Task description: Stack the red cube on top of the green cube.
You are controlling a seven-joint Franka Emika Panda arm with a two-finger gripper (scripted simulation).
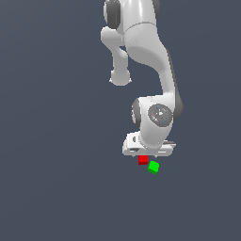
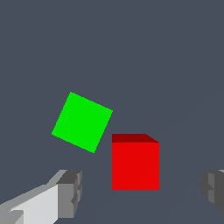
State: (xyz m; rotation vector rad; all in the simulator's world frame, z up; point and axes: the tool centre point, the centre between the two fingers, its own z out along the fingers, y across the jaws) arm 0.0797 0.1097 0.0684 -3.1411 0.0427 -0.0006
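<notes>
The end effector [image 2: 140, 192] hangs wide open astride the red cube [image 2: 135, 165], gripping nothing, fingers positioned to close; the green cube [image 2: 82, 122] sits just beside.

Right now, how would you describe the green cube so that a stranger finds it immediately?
Follow the white arm down to its gripper. Just below it sit two tiny cubes. The green cube lies toward the exterior view's right, turned askew, beside the red cube.

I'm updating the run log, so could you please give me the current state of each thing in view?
red cube: on the surface, unstacked, between the open fingers, not gripped.
green cube: on the surface, turned at an angle, beside the red cube, nothing on top.
gripper: open, holding nothing.
</notes>
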